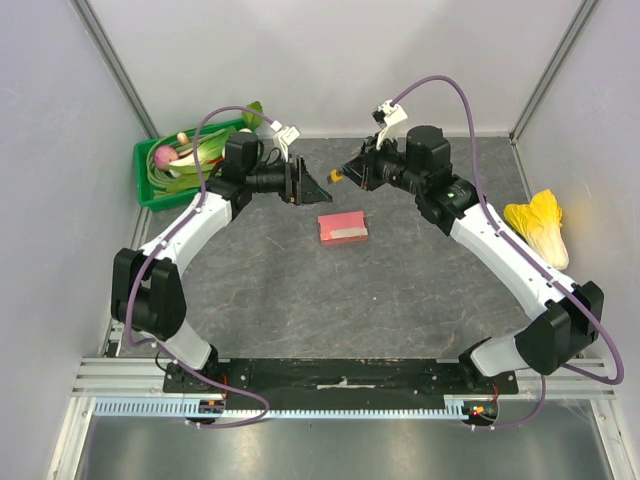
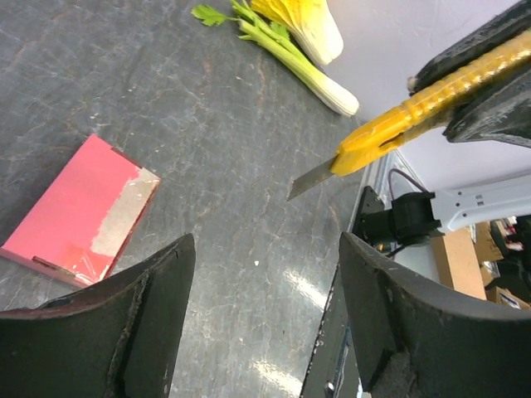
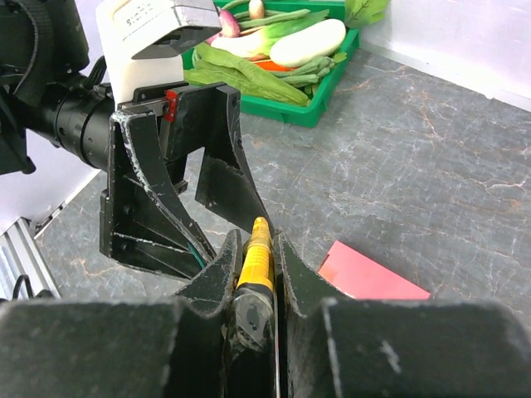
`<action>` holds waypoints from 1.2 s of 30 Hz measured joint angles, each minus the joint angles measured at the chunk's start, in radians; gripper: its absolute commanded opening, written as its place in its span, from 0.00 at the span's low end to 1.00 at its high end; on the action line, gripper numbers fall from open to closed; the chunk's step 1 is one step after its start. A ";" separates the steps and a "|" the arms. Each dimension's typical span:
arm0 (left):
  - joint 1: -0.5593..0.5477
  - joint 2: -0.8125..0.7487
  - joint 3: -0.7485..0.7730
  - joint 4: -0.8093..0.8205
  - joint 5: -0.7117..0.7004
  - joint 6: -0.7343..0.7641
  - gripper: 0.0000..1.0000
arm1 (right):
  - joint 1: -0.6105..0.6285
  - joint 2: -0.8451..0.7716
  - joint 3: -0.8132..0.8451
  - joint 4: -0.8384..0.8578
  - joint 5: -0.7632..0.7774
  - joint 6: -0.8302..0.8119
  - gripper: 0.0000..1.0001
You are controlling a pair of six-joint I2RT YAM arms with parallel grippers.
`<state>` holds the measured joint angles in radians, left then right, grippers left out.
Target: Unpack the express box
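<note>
Express box (image 1: 343, 228): pink-red cardboard, matt, smooth faces. Beige strip (image 2: 124, 217) along one long edge, matt, mostly flat.
Utility knife (image 2: 415, 112): yellow plastic handle, ribbed, slight shine. Blade (image 2: 311, 179) bare grey metal, dull.
Left gripper (image 2: 267, 249): fingers (image 2: 141, 332) black plastic, matt, grainy, edges scuffed pale.
Right gripper (image 3: 255, 249): same matt black plastic.
Tabletop (image 1: 400, 300): dark grey stone-look sheet, veined, light sheen.
Vegetable crate (image 1: 145, 185): green plastic, glossy.
Arm shells (image 1: 190, 225): white plastic, smooth, glossy.
Cables (image 1: 440, 82): purple sheath, smooth.
</note>
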<state>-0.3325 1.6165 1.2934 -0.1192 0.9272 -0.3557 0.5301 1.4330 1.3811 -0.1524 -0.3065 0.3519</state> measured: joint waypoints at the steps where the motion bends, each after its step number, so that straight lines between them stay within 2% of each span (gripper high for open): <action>1: 0.000 0.000 0.000 0.001 0.005 0.001 0.77 | 0.000 0.000 0.000 -0.002 -0.005 0.000 0.00; 7: 0.000 0.000 0.000 0.047 0.119 -0.004 0.77 | 0.000 0.000 0.000 -0.010 -0.096 0.004 0.00; 10: -0.001 0.000 -0.001 0.109 0.192 -0.031 0.70 | 0.001 0.000 0.000 -0.019 -0.145 0.007 0.00; 12: -0.001 -0.001 -0.007 0.163 0.238 -0.059 0.56 | 0.001 0.000 0.000 -0.024 -0.170 0.009 0.00; 13: -0.001 -0.002 -0.009 0.183 0.259 -0.072 0.46 | 0.001 0.000 0.000 -0.024 -0.183 0.012 0.00; 15: -0.001 -0.004 -0.013 0.213 0.288 -0.092 0.36 | 0.001 0.000 0.000 -0.026 -0.211 0.016 0.00; 16: -0.001 -0.004 -0.016 0.228 0.300 -0.098 0.25 | 0.001 0.000 0.000 -0.027 -0.223 0.017 0.00; 18: 0.002 -0.004 -0.021 0.238 0.318 -0.103 0.15 | 0.001 -0.001 0.000 -0.028 -0.243 0.018 0.00; 19: 0.004 -0.004 -0.025 0.245 0.338 -0.106 0.04 | 0.000 -0.002 0.000 -0.028 -0.260 0.020 0.00; 21: 0.006 -0.005 -0.027 0.256 0.372 -0.104 0.02 | -0.004 -0.002 0.000 -0.028 -0.288 0.025 0.00; 24: 0.010 -0.009 -0.030 0.269 0.417 -0.103 0.02 | -0.009 -0.002 0.002 -0.027 -0.330 0.034 0.22; 25: 0.011 -0.010 -0.031 0.270 0.425 -0.103 0.02 | -0.009 -0.002 0.003 -0.028 -0.340 0.034 0.32; 27: 0.011 -0.013 -0.034 0.274 0.448 -0.104 0.02 | -0.009 -0.002 0.009 -0.034 -0.354 0.026 0.40; 30: 0.010 -0.024 -0.034 0.275 0.465 -0.105 0.02 | -0.008 0.000 0.015 -0.060 -0.376 0.003 0.43; 36: 0.011 -0.029 -0.034 0.246 0.493 -0.084 0.02 | -0.004 0.015 0.049 -0.104 -0.422 -0.029 0.40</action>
<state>-0.3210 1.5875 1.2591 0.1265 1.4204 -0.4397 0.5262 1.4479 1.4303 -0.2562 -0.7284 0.3233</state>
